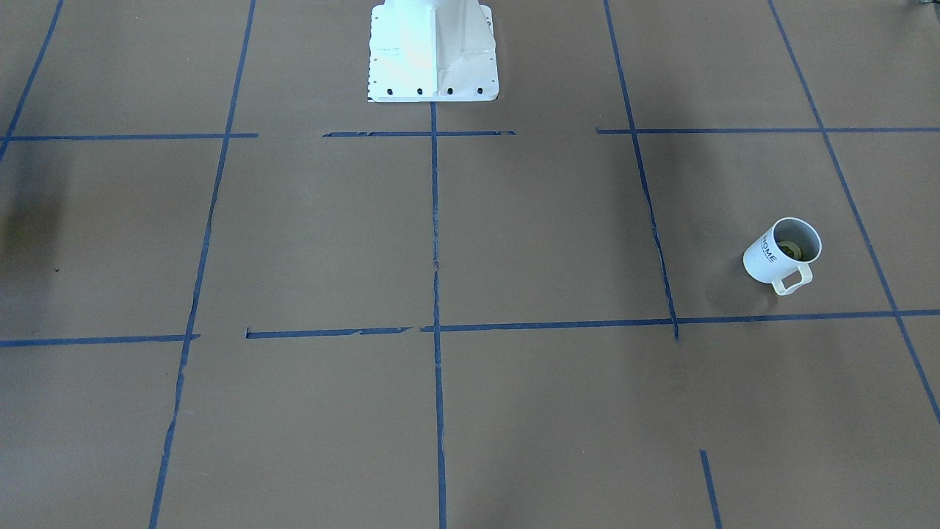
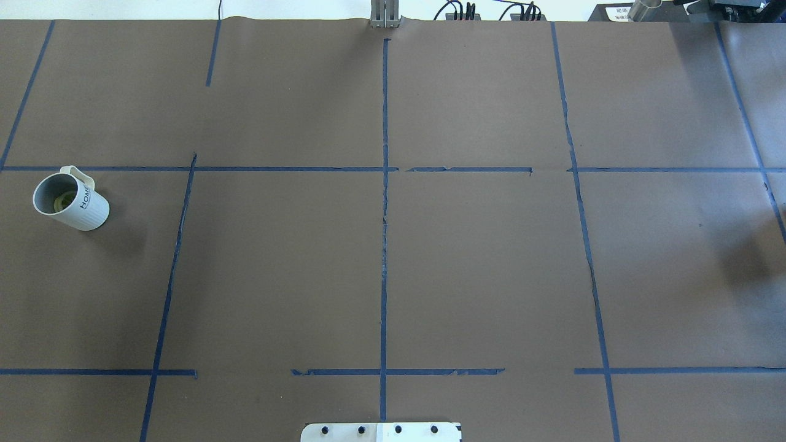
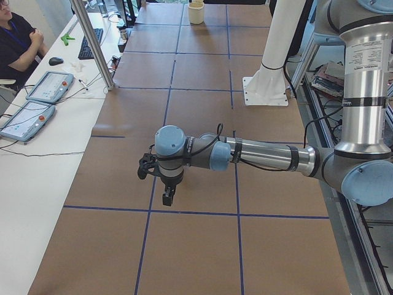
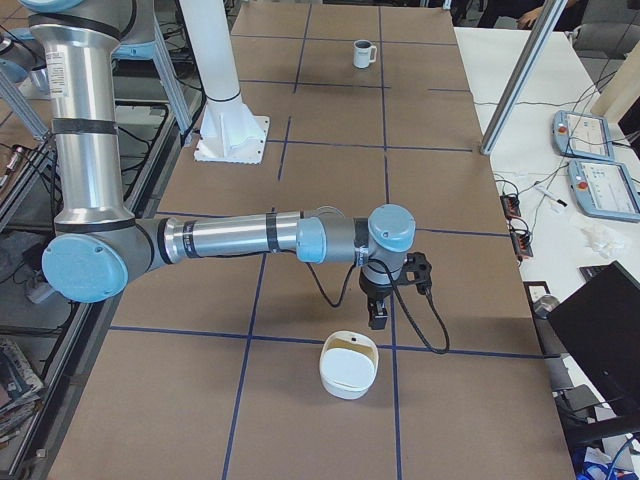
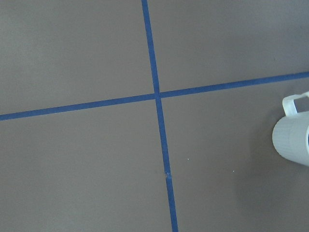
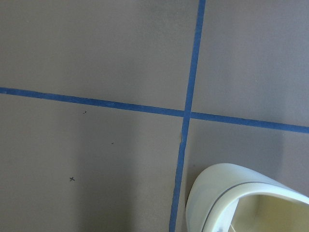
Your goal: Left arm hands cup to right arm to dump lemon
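Note:
The white "HOME" cup (image 1: 772, 258) stands upright on the brown table, handle toward the operators' side. It also shows in the overhead view (image 2: 77, 205), far off in the exterior right view (image 4: 364, 53), and at the right edge of the left wrist view (image 5: 293, 140). The lemon (image 1: 790, 250) lies inside it, also seen from overhead (image 2: 62, 201). My left gripper (image 3: 167, 196) hangs above the table in the exterior left view only; I cannot tell whether it is open or shut. My right gripper (image 4: 378, 316) shows only in the exterior right view, so I cannot tell either.
A cream-white container (image 4: 349, 366) sits just below the right gripper, also in the right wrist view (image 6: 227, 193) and far off in the exterior left view (image 3: 196, 12). The white robot pedestal (image 1: 433, 51) stands at the table's edge. An operator (image 3: 18, 43) sits at a side desk.

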Tool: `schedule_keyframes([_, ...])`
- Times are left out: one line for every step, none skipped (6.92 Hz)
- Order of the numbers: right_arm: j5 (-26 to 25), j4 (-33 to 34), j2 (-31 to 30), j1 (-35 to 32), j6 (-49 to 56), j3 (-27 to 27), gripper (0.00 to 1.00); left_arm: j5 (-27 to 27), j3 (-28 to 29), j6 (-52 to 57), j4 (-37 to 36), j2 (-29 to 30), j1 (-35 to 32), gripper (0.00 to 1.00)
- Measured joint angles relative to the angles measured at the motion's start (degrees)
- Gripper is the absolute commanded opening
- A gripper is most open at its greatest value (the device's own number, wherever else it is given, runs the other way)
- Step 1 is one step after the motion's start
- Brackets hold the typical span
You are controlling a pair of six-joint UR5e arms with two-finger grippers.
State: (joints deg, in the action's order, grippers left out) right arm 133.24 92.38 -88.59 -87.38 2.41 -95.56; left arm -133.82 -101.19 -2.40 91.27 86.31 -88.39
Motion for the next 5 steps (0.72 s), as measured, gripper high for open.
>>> schedule_keyframes([0.3, -1.9, -0.3, 0.2, -0.3, 0.0, 1.00, 0.0, 0.0, -4.1, 1.5, 0.3, 1.7, 1.00])
schedule_keyframes([0.8, -2.7, -0.4, 0.9, -0.3, 0.0, 1.00, 0.0, 0.5, -8.6, 4.2, 0.5, 4.5, 1.00])
schedule_keyframes([1.1, -3.0, -0.4, 1.7, -0.5, 0.0, 1.00, 0.1, 1.1, -13.9, 7.7, 0.7, 7.9, 1.00])
schedule_keyframes([1.2, -3.1, -0.4, 2.3, -0.7, 0.1, 1.00, 0.2, 1.7, -18.0, 11.0, 0.9, 10.7, 1.00])
schedule_keyframes([1.2, -3.2, -0.4, 2.6, -0.8, 0.1, 1.00, 0.2, 2.6, -20.9, 13.6, 1.4, 12.9, 1.00])
